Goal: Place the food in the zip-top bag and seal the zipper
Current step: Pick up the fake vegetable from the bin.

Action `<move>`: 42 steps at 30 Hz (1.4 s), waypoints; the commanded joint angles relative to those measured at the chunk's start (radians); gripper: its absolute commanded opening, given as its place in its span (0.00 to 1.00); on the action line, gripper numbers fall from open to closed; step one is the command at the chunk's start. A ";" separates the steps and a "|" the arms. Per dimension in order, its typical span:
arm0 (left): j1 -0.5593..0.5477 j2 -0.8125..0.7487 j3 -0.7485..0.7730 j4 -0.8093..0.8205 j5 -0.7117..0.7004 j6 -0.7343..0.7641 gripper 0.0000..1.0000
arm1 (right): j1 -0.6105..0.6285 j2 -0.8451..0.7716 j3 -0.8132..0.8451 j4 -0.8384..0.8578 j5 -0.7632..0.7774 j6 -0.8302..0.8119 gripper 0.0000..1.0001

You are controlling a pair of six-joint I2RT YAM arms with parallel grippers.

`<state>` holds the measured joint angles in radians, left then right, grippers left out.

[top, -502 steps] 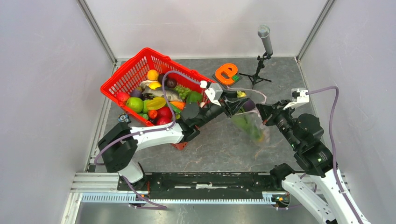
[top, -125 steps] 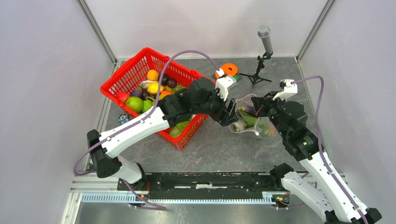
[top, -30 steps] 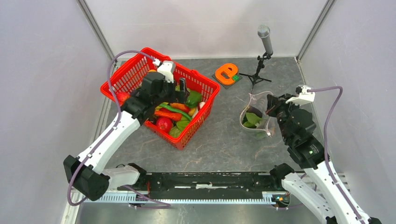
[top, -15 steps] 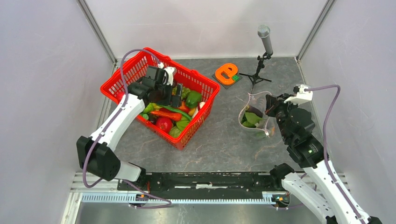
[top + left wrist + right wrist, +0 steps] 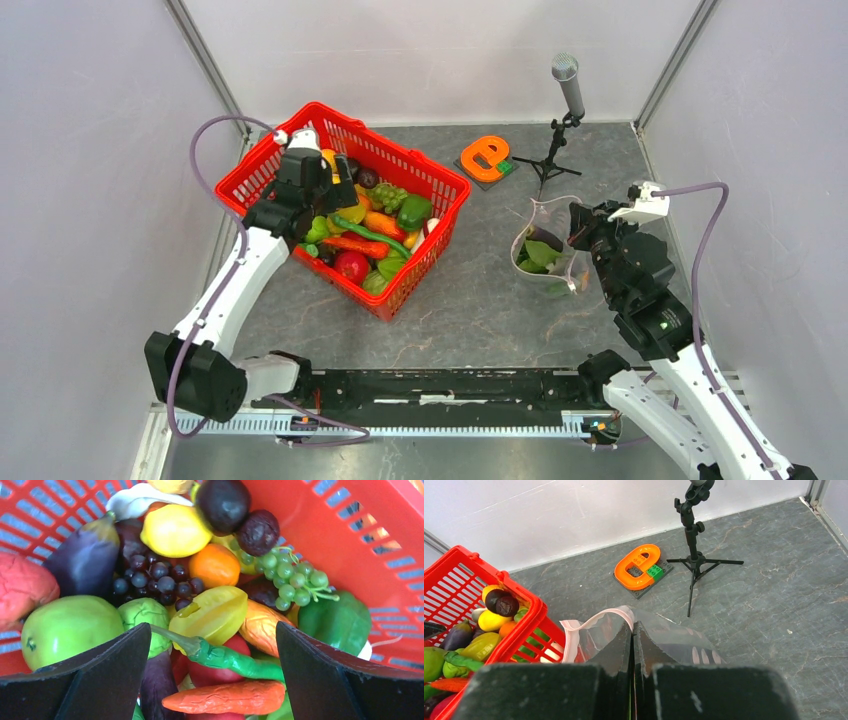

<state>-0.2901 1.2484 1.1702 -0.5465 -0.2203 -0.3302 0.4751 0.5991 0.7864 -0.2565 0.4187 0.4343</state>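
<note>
Below the left claw, which is spread wide apart with nothing in it, a red basket is piled with toy food. A yellow starfruit, a long green chili, a carrot and green grapes are packed close together. Because they are touching, two pieces could be pinched at once, or a round one could be pushed aside and slip out.

Well away to that claw's right, the zip-top bag is held up by the right claw. Its fingers are pressed together on the bag's mouth edge, just beside the pink zipper. Some green leafy food can be seen inside. If the thin plastic is let slip, the bag could flop shut or tip over on the counter — and the food would be spilled.

Beyond the right claw, a microphone stand and an orange block are set on the counter. The basket wall is between the two claws — it must be cleared when food is carried across.
</note>
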 commanded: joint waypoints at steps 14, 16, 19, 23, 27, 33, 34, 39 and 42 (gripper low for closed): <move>0.012 -0.058 -0.183 0.184 -0.163 -0.475 0.94 | -0.001 -0.001 -0.004 0.059 -0.020 -0.010 0.05; 0.011 -0.042 -0.211 0.237 -0.162 -0.496 0.82 | -0.001 -0.003 -0.004 0.060 -0.018 -0.007 0.05; 0.011 -0.032 -0.237 0.279 -0.143 -0.525 0.74 | -0.001 -0.006 0.000 0.054 -0.017 -0.005 0.05; 0.011 -0.024 -0.249 0.305 -0.145 -0.531 0.64 | -0.001 -0.010 0.001 0.053 -0.017 0.001 0.06; 0.012 -0.006 -0.242 0.307 -0.145 -0.516 0.60 | -0.001 -0.016 -0.003 0.050 -0.017 0.012 0.05; 0.012 -0.007 -0.267 0.320 -0.150 -0.485 0.33 | -0.001 -0.028 -0.015 0.049 -0.010 0.028 0.06; 0.012 -0.008 -0.273 0.319 -0.146 -0.482 0.29 | -0.001 -0.029 -0.015 0.049 -0.010 0.030 0.06; 0.012 -0.035 -0.299 0.323 -0.120 -0.468 0.03 | 0.000 -0.030 -0.012 0.047 -0.011 0.032 0.06; 0.013 -0.072 -0.300 0.331 -0.118 -0.450 0.02 | -0.001 -0.027 -0.013 0.047 -0.017 0.035 0.06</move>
<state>-0.2798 1.2293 0.8845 -0.2371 -0.3386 -0.8143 0.4751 0.5774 0.7708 -0.2489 0.4011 0.4545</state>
